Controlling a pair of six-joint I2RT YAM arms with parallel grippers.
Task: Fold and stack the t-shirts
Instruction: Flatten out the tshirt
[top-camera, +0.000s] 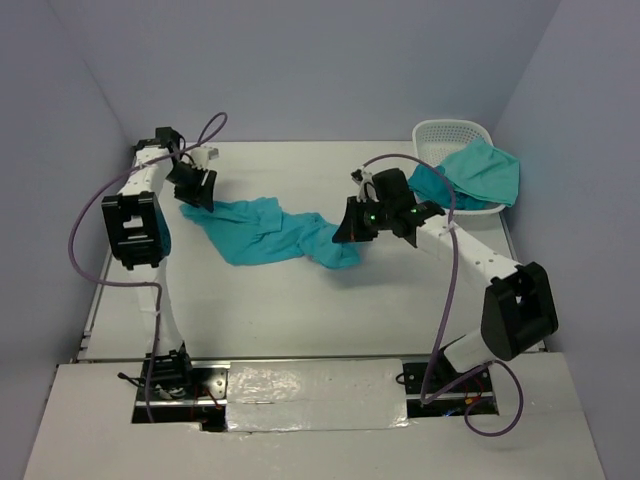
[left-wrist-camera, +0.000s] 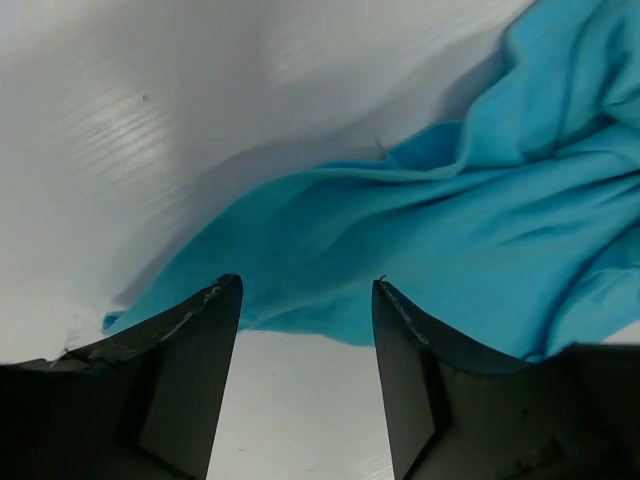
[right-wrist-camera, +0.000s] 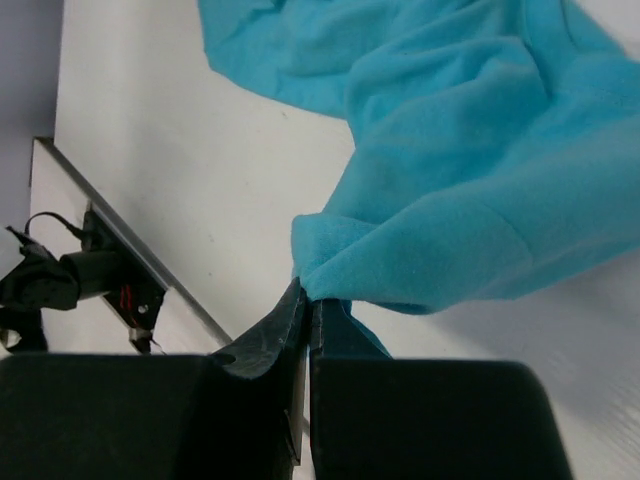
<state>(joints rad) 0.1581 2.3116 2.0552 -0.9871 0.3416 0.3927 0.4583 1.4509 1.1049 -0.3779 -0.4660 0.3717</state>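
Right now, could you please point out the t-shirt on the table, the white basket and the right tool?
t-shirt on the table (top-camera: 262, 230): top view, its middle.
white basket (top-camera: 432, 138): top view, far-left lattice wall.
right tool (right-wrist-camera: 306, 300): right wrist view, shut tips pinching that t-shirt.

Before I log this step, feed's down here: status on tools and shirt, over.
Left tool open at edge of shirt. Right tool shut on its other end. More teal cloth over basket; nothing blocking.

walls: pale lavender | table: white, matte | light: even, soft
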